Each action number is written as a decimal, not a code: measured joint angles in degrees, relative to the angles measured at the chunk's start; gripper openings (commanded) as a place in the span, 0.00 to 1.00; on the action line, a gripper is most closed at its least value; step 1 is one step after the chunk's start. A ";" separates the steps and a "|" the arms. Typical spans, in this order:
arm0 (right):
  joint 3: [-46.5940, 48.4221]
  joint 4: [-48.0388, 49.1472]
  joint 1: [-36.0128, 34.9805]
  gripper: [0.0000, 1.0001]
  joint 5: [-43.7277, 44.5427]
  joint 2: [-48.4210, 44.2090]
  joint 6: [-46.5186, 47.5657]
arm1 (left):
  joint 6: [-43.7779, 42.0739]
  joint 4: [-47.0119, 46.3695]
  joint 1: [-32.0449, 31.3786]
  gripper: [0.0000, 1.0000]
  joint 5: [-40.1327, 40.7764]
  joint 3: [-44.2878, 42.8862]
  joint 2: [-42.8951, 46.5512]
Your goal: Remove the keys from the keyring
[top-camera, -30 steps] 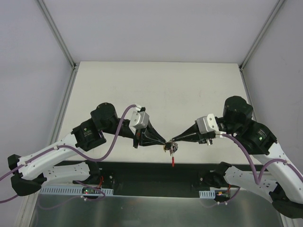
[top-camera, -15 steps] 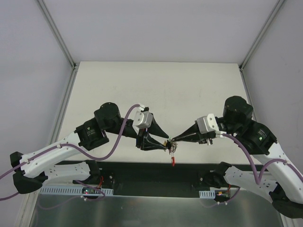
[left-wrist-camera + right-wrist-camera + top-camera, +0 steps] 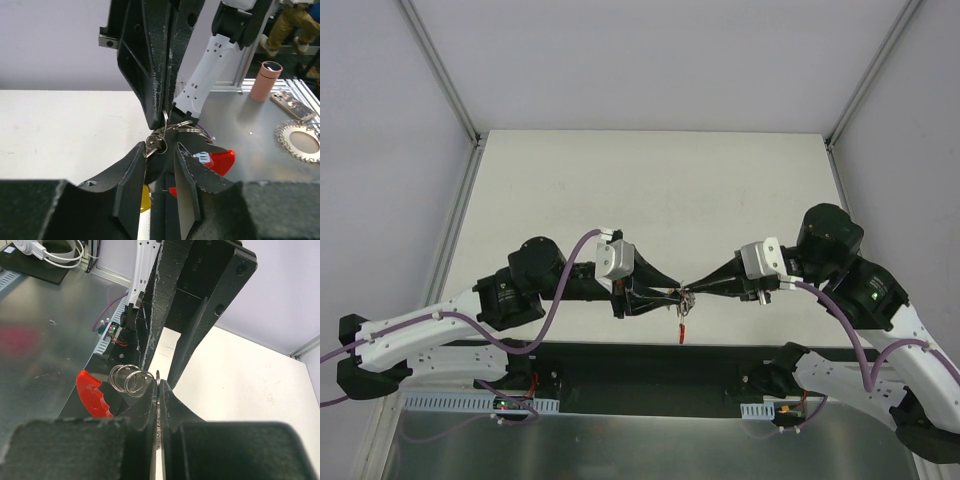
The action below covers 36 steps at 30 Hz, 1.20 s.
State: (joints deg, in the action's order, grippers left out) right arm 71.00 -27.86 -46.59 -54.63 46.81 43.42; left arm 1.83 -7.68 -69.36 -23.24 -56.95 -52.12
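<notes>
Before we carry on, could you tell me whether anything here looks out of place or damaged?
Nothing stands out. The keys hang in mid-air: the right gripper is shut on the ring, the left gripper open around them, a red key dangling below.

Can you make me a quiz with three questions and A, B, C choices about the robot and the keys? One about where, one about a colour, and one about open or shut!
1. Where are the keys?
A) on the floor
B) up in the air, held by the robot
C) inside a box

2. What colour is the lowest-hanging key?
A) red
B) purple
C) white

3. The right arm's fingers are:
A) wide open
B) out of sight
C) shut

Answers:
1. B, in the top view they dangle at those fingers' tips.
2. A, it shows red below the bunch.
3. C, the right wrist view shows them pinched on the keyring, with no gap.
</notes>
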 measured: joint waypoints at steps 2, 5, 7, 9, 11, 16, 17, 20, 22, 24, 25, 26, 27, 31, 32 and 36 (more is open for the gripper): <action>0.00 0.28 0.00 0.01 0.20 -0.02 -0.20 | -0.15 -0.46 -0.50 0.27 2.51 0.26 0.31; 0.00 0.74 0.00 0.01 0.39 -0.02 -0.57 | -1.07 -0.66 -1.20 0.27 4.68 0.33 0.33; 0.00 1.07 0.00 0.01 0.59 -0.02 -0.74 | -1.38 -0.66 -1.51 0.28 5.60 0.33 0.26; 0.00 1.33 0.00 0.01 0.87 -0.02 -0.83 | -1.62 -0.68 -1.88 0.31 6.21 0.33 0.22; 0.00 1.51 0.00 0.01 1.05 -0.02 -0.92 | -2.03 -0.68 -2.36 0.34 6.88 0.33 0.22; -0.02 1.68 0.00 0.01 1.46 0.00 -1.03 | -2.86 -0.68 -3.08 0.33 7.52 0.44 0.22; -0.02 1.70 0.00 0.01 1.44 0.00 -1.03 | -2.93 -0.68 -3.08 0.32 7.56 0.44 0.17; -0.07 1.70 0.00 0.01 1.44 -0.02 -1.14 | -3.15 -0.74 -3.43 0.22 7.98 0.44 0.00; -0.22 1.77 0.00 0.01 1.46 -0.04 -1.25 | -3.50 -0.87 -3.45 0.12 8.31 0.44 -0.17; -0.46 1.73 0.13 0.01 1.53 -0.11 -1.27 | -3.76 -1.01 -3.45 0.06 8.50 0.44 -0.31; -0.59 1.79 0.24 0.01 1.60 -0.15 -1.27 | -3.89 -1.03 -3.45 0.01 8.57 0.44 -0.33; -0.66 1.77 0.28 0.01 1.57 -0.15 -1.27 | -3.89 -1.01 -3.45 0.00 8.61 0.44 -0.33; -0.74 1.84 0.33 0.01 1.57 -0.20 -1.27 | -4.09 -0.98 -3.45 0.00 8.79 0.44 -0.33; -1.53 2.19 0.66 0.01 1.18 -0.68 -1.20 | -4.15 -0.61 -3.45 0.00 9.20 0.44 -0.26; -1.66 2.16 0.76 0.01 1.09 -0.68 -1.18 | -4.15 -0.44 -3.45 0.00 9.35 0.44 -0.24; -2.12 2.36 1.29 0.01 0.52 -0.63 -1.14 | -4.22 0.37 -3.45 0.08 9.88 0.44 -0.04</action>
State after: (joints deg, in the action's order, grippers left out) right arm 68.88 -25.50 -45.30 -54.11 46.17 42.28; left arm -2.39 -7.31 -72.82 -13.37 -56.51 -52.16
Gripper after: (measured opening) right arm 0.015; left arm 0.011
